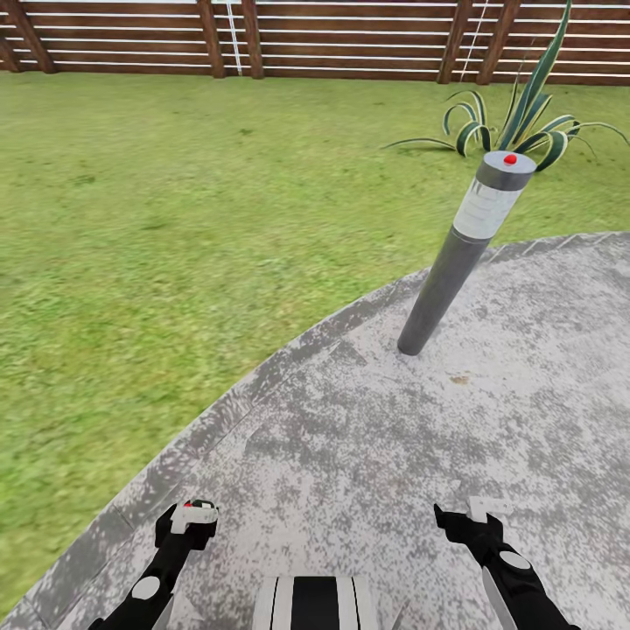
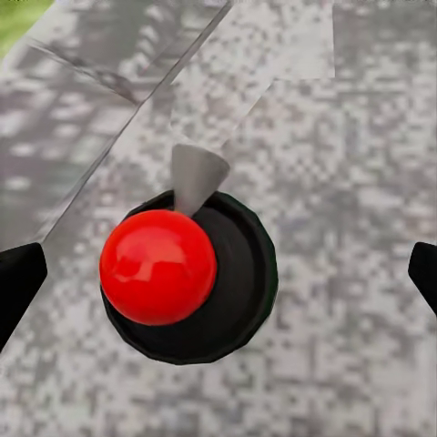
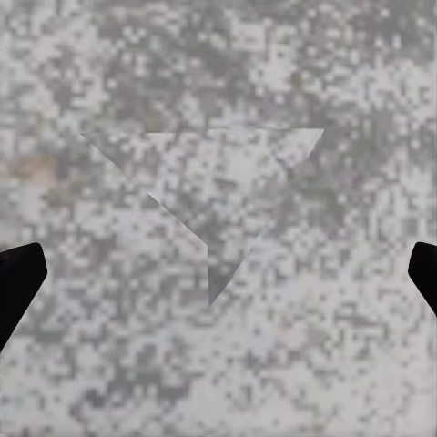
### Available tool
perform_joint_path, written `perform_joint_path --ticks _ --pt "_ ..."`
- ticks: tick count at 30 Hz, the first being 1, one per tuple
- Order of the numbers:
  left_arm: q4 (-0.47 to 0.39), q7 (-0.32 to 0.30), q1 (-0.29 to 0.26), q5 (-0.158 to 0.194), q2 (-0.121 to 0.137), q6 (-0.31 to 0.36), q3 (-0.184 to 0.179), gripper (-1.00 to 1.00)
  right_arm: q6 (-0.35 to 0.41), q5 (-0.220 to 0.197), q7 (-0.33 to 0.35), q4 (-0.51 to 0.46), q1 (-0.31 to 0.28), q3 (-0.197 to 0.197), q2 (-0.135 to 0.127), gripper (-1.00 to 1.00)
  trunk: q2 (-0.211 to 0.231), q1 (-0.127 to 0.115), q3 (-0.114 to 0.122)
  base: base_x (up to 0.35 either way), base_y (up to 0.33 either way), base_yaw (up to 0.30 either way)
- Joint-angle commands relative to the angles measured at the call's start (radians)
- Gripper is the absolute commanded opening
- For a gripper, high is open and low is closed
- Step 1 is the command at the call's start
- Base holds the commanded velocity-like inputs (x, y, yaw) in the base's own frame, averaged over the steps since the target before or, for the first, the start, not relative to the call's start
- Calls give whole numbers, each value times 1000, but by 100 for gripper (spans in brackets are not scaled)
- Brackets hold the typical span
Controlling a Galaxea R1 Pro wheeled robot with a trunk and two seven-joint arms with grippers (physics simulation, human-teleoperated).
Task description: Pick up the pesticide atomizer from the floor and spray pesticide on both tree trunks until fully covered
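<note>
I am standing on the grey paving point(image 1: 490, 420) beside the lawn point(image 1: 157, 219). The pesticide atomizer point(image 2: 182, 273) is lying directly under my left gripper point(image 2: 218, 273), whose jaws are spread wide around nothing. My right gripper point(image 3: 218, 273) is hanging equally wide and empty. Picking up and spraying both remain undone.

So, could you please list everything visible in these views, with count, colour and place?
Lawn: one, green, far and left of the paving.
Paved patio: one, mottled grey, under the robot.
Fence: one, brown slats, far edge of the lawn.
Spiky plant: one, green with pale edges, by the fence at right.
Bollard lamp: one, dark grey with a red dot on its cap, on the patio.
Atomizer: one, black with a red knob, at the left gripper.
Left gripper: black, white-tipped.
Right gripper: black, white-tipped.
</note>
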Motion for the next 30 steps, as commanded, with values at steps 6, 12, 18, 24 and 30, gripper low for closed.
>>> perform_joint_path --ticks 6,12,18,24,30 --pt "1 4 0 -11 0 -4 3 100 5 -5 0 -1 0 1 1 100 0 0 1 0 0 52" --pt "1 4 0 -11 0 -4 3 100 5 -5 0 -1 0 1 1 100 0 0 2 0 0 25" --pt "1 4 0 -11 0 -4 3 100 5 -5 0 -1 0 1 1 100 0 0 2 0 0 1" --pt "2 4 0 -11 0 -3 2 -100 5 -5 0 -1 0 1 1 100 0 0 2 0 0 0" --pt "2 4 -1 -11 0 -3 2 -100 5 -5 0 -2 0 1 1 100 0 0 2 0 0 0"
